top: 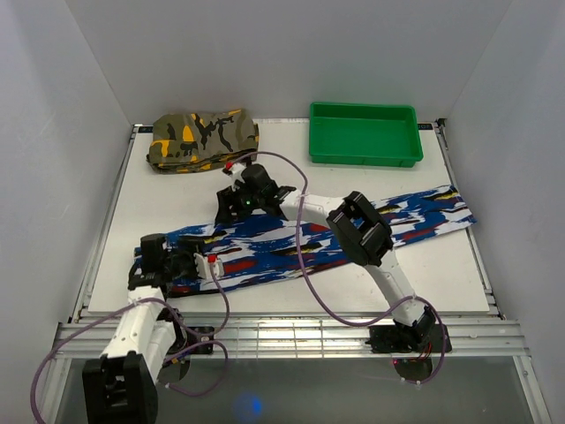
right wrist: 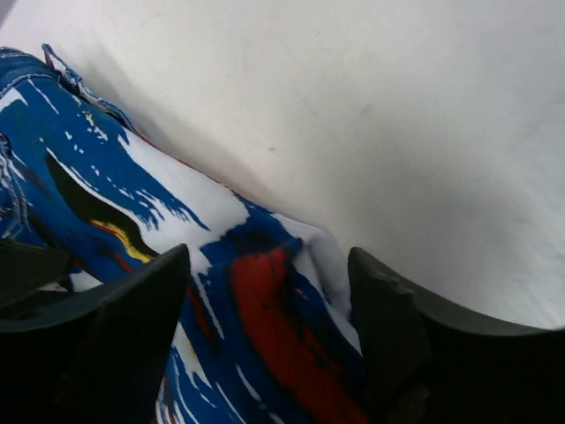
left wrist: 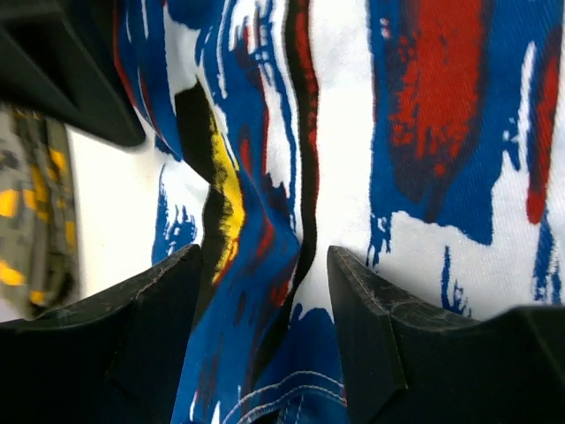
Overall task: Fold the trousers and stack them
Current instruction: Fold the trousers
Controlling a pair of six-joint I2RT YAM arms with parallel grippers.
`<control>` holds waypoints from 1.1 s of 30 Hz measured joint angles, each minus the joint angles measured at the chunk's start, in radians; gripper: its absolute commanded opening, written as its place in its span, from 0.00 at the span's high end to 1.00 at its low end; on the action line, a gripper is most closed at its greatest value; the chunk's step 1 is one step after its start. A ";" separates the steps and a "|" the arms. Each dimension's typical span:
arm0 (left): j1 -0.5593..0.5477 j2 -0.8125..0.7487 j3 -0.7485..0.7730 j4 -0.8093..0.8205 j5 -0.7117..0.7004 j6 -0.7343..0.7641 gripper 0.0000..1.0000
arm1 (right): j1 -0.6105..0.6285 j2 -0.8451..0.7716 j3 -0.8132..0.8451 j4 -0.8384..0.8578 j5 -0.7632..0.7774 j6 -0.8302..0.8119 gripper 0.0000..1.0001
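Note:
The trousers lie in a long blue, white and red printed strip across the table, from near left to far right. My left gripper is at their left end. In the left wrist view it is open, its jaws astride a raised ridge of the trousers. My right gripper is at the strip's far edge, left of the middle. Seen from the right wrist, it is open too, with the trousers' edge between its jaws and not pinched.
A folded camouflage garment lies at the back left and shows at the left edge of the left wrist view. A green tray stands at the back right. White table lies beyond the trousers.

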State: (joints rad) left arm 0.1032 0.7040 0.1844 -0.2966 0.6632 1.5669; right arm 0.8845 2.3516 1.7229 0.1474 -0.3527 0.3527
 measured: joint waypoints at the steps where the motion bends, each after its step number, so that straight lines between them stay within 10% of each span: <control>1: 0.001 0.043 0.033 -0.006 -0.005 -0.034 0.30 | -0.006 -0.014 -0.001 -0.014 0.032 -0.035 0.14; 2: 0.005 0.090 0.072 -0.017 -0.008 -0.068 0.30 | -0.018 -0.036 -0.006 -0.033 0.060 -0.072 0.03; 16: 0.054 0.570 0.833 -0.419 0.013 -0.597 0.38 | -0.483 -0.698 -0.362 -0.510 0.127 -0.657 0.07; 23: 0.056 0.673 0.711 -0.602 -0.109 -0.842 0.43 | -0.497 -0.708 -0.600 -0.700 0.194 -0.833 0.45; 33: 0.212 0.852 0.666 -0.659 -0.211 -1.011 0.51 | -0.489 -0.718 -0.789 -0.608 0.304 -0.850 0.52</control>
State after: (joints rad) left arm 0.3153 1.5562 0.8509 -0.9554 0.4519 0.5560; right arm 0.3958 1.6341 0.9340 -0.4603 -0.0483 -0.4973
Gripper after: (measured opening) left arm 0.510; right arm 0.481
